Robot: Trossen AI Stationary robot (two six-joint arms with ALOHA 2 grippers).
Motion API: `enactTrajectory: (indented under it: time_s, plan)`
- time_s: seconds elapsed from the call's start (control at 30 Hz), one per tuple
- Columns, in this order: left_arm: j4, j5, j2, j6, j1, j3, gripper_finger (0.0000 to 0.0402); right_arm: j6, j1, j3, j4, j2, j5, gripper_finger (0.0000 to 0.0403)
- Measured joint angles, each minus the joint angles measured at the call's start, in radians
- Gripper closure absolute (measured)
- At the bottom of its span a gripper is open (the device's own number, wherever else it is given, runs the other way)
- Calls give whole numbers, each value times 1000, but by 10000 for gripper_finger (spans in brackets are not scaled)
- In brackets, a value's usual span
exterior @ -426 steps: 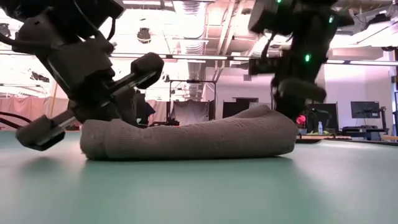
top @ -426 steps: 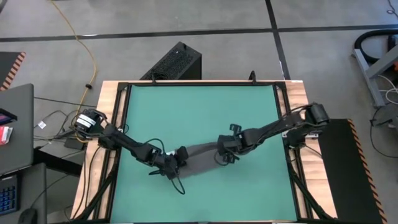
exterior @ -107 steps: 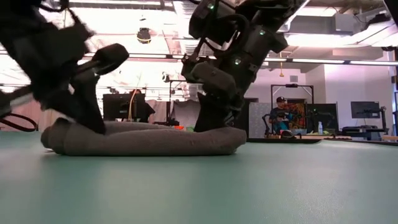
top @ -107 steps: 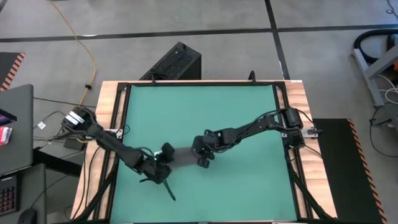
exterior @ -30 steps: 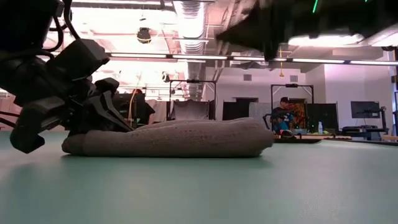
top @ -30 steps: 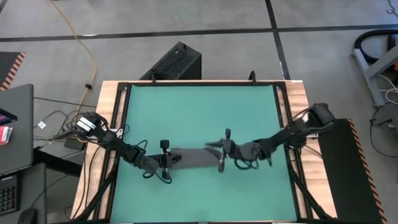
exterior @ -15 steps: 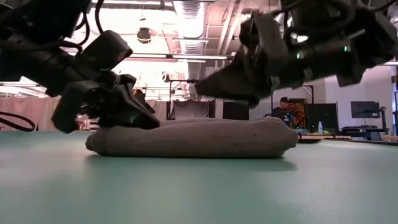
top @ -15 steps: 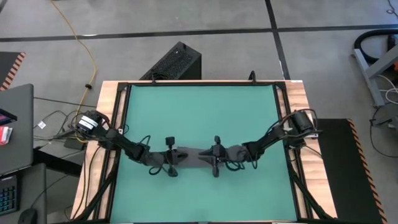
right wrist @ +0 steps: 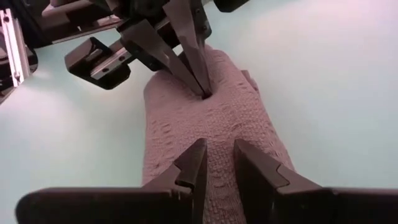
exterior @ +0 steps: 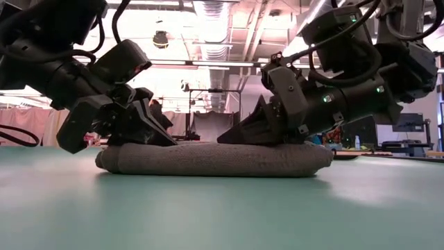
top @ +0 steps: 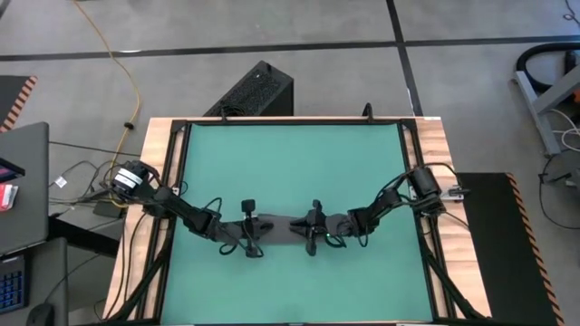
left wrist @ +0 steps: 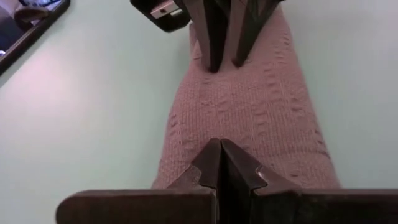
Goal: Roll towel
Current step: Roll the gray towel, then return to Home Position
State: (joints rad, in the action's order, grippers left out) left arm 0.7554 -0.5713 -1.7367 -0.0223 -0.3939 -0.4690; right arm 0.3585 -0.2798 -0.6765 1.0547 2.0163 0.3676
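The dark grey towel [top: 283,226] lies as a short, flattish roll on the green tabletop [top: 290,163], near the middle, its length running left to right. Its white label is hidden. My left gripper [left wrist: 221,152] is shut, with its tips on top of the roll's left part [exterior: 156,141]. My right gripper [right wrist: 217,155] faces it from the right, its fingers a narrow gap apart on the roll's right part [exterior: 243,141]. Each wrist view shows the other gripper at the roll's far end. My left gripper presses its shut fingertips [left wrist: 211,163] on the top of the roll near its left end. It slants down from the table's left and lies along the roll, which lies flat on the table. My right gripper has its two fingertips [right wrist: 194,163] on the top of the roll near its right end [right wrist: 219,146], with a narrow strip of cloth between them. It slants down from the table's right, along the roll.
The two grippers point at each other with a short stretch of the roll between them [top: 283,225]. A black frame [top: 181,181] runs along the tabletop's sides. A black box [top: 258,89] stands on the floor beyond the far edge.
My right gripper has come down from above and gone toward the table's left, onto the roll's right part. My left gripper has risen from the roll's left end onto its top. The roll has slid a little toward the right and looks flatter.
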Motion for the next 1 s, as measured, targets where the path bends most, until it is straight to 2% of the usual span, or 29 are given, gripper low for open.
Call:
enactTrajectory:
  time_s: [0.37, 0.53, 0.63, 0.8, 0.9, 1.0]
  plan:
    - [-2, 1, 0, 15, 2, 0, 402, 17, 0, -1, -47, -2, 0, 296]
    - [104, 57, 26, -64, -16, 1, 401, -14, -3, 3, 12, -37, -2, 296]
    - [145, 78, 89, -113, -33, -1, 402, -44, -7, 2, -9, -111, -6, 296]
    - [91, 70, 229, -114, -53, 0, 402, -92, -6, 2, -116, -252, -35, 296]
    - [87, 47, 328, -98, -73, 0, 402, -134, -11, 2, -165, -379, -37, 296]
    - [88, 39, 450, -129, -90, 0, 402, -224, -22, 2, -286, -541, -49, 296]
